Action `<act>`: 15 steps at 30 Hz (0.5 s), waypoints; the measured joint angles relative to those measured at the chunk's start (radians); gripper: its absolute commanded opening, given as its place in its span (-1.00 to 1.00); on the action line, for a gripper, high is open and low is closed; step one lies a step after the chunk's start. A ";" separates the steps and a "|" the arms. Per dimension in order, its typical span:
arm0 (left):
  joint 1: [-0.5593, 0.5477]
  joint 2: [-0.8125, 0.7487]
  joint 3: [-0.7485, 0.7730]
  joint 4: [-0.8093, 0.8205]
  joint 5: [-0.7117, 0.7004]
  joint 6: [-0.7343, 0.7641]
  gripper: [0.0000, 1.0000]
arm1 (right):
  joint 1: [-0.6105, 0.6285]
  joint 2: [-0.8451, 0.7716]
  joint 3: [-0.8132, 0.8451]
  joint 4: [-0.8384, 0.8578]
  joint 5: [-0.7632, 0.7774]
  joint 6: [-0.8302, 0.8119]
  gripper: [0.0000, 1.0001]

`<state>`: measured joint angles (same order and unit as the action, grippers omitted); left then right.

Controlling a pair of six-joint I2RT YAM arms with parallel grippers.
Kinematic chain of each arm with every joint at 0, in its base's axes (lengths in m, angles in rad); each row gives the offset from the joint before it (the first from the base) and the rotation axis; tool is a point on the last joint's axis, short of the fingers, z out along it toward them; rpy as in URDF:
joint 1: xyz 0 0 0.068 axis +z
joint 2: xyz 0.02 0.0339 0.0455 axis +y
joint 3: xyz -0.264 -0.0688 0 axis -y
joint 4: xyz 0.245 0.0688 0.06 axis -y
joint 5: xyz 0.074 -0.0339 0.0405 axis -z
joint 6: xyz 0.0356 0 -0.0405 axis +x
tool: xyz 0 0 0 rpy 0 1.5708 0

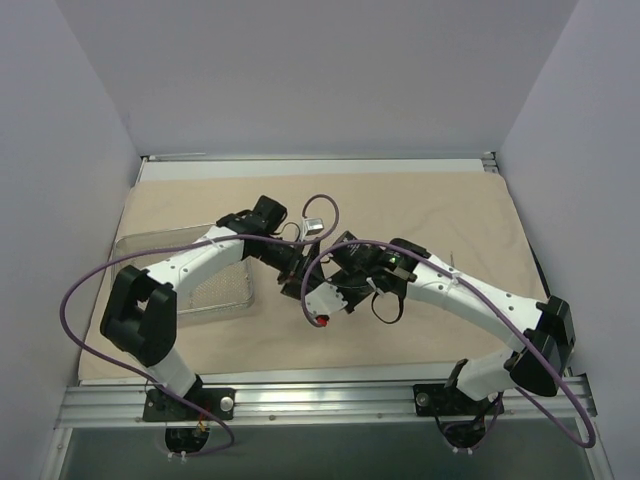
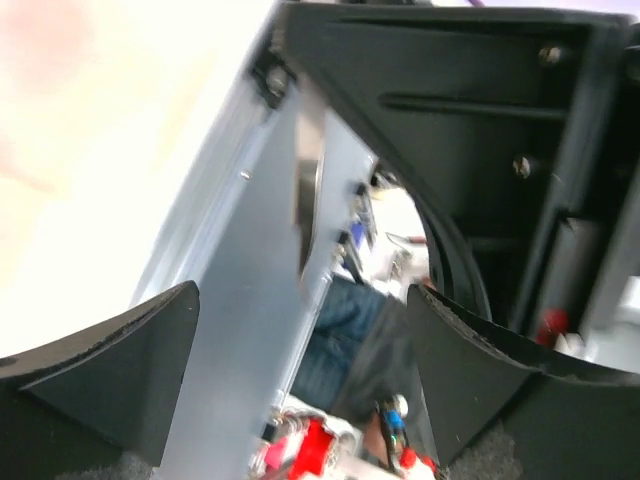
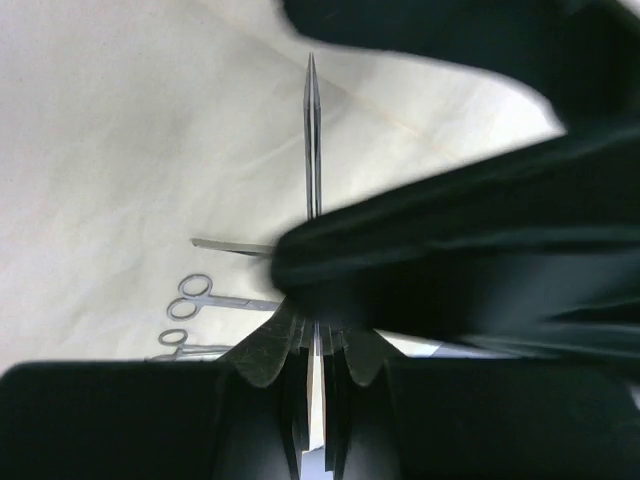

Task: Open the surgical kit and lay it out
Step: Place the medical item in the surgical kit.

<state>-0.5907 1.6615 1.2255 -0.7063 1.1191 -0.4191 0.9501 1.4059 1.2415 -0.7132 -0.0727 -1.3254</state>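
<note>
Broadly, we see the beige cloth wrap (image 1: 440, 210) opened out flat over most of the tabletop (image 1: 300, 167). On its left part sits the shallow wire-mesh tray (image 1: 215, 285), and the left arm's forearm (image 1: 195, 262) crosses above it. From overhead we cannot make out anything lying in the tray.

Both arms reach inward and their ends meet above the middle of the cloth, just right of the tray. The right arm (image 1: 470, 295) comes in from the right, low over the wrap.

The left hand (image 2: 302, 330) stands wide, with its 2 fingers (image 2: 120, 370) far apart and nothing between them. Its camera picture is blurred and tilted.

The right hand (image 3: 316, 345) is pinched narrow on 1 thin pointed instrument (image 3: 312, 130). The slender shaft runs straight out from between the fingers, and its tip hangs above bare cloth. A dark, blurred mass that we cannot identify crosses that view just past the fingers and hides part of the shaft.

Smaller again, 2 ring-handled instruments (image 3: 213, 297) lie on the wrap to the left of the right hand, near each other and apart from the held one. A further thin metal piece (image 3: 228, 245) lies just beyond them. We cannot tell what kind it is.
</note>
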 measured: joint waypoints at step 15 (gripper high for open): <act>0.485 -0.232 -0.007 -0.126 -0.320 0.057 0.88 | -0.115 -0.013 -0.062 0.029 -0.077 0.285 -1.00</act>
<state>-0.1059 1.4300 1.2186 -0.8326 0.7986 -0.3622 0.8349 1.3930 1.1793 -0.6838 -0.1501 -1.0401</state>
